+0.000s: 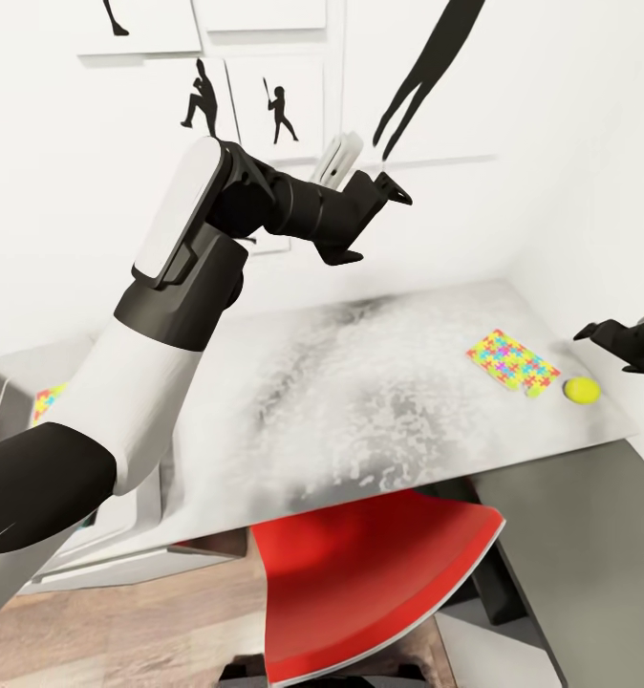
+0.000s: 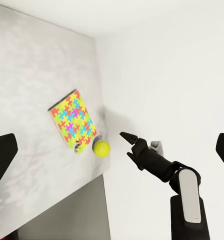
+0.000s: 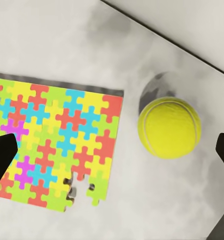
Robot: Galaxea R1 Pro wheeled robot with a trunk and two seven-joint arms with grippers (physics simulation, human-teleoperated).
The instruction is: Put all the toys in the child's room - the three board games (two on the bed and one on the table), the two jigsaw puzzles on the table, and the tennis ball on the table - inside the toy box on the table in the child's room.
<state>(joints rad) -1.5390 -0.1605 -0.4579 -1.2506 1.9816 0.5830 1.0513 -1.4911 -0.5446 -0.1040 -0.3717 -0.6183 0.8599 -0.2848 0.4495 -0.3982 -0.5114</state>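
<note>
Your left gripper (image 1: 384,215) hangs raised above the table (image 1: 360,401), spread wide, empty. Your right gripper (image 3: 112,155) hovers open above the tennis ball (image 3: 169,127), touching nothing; the jigsaw puzzle (image 3: 57,145) lies flat just beside the ball, long axis running away from it.

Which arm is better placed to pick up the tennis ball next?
Right. The right gripper hangs open just above the tennis ball beside the jigsaw puzzle. The left gripper is raised high over the table, far off.
</note>
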